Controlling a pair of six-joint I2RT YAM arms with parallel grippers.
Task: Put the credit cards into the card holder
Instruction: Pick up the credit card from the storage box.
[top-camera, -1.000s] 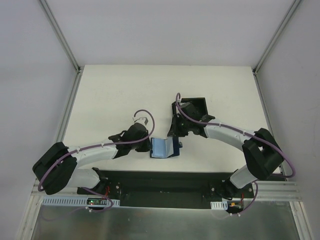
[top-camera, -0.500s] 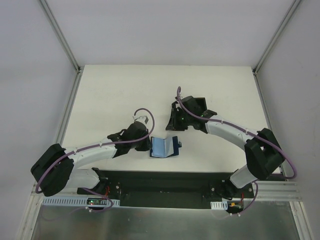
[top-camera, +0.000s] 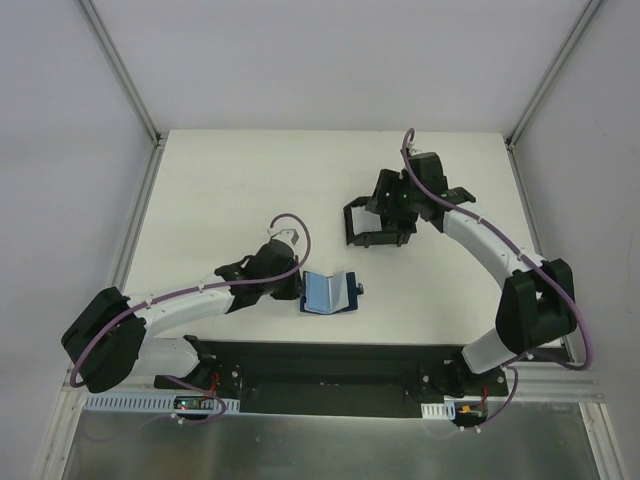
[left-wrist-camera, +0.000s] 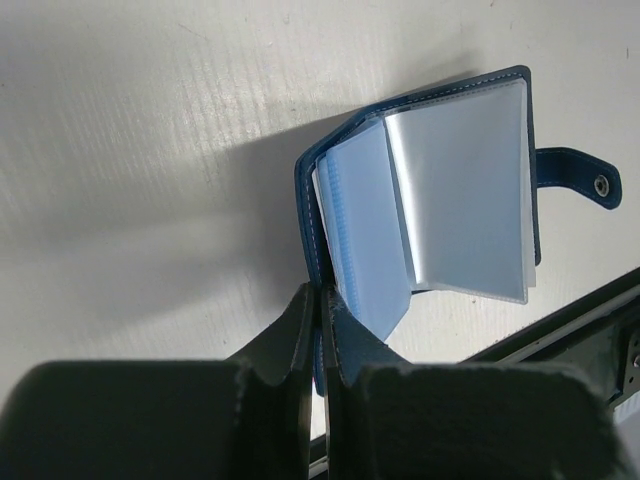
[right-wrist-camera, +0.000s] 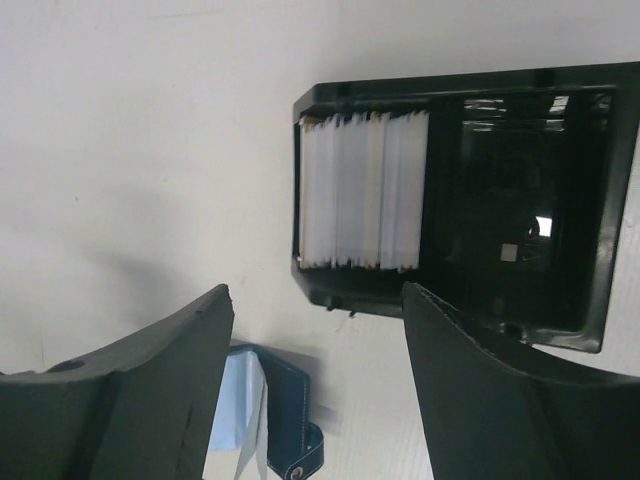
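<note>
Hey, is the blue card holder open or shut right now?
Open. The card holder lies spread, clear sleeves showing, its snap tab unfastened.

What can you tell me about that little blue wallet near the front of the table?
The wallet is small and dark blue, leather-like, with pale stitching along its edge. It lies open on the white table, with clear plastic sleeves fanned up inside; no cards show in them. A strap with a metal snap sticks out from one side. The left gripper is shut on the edge of one cover. Nothing else touches it.
</note>
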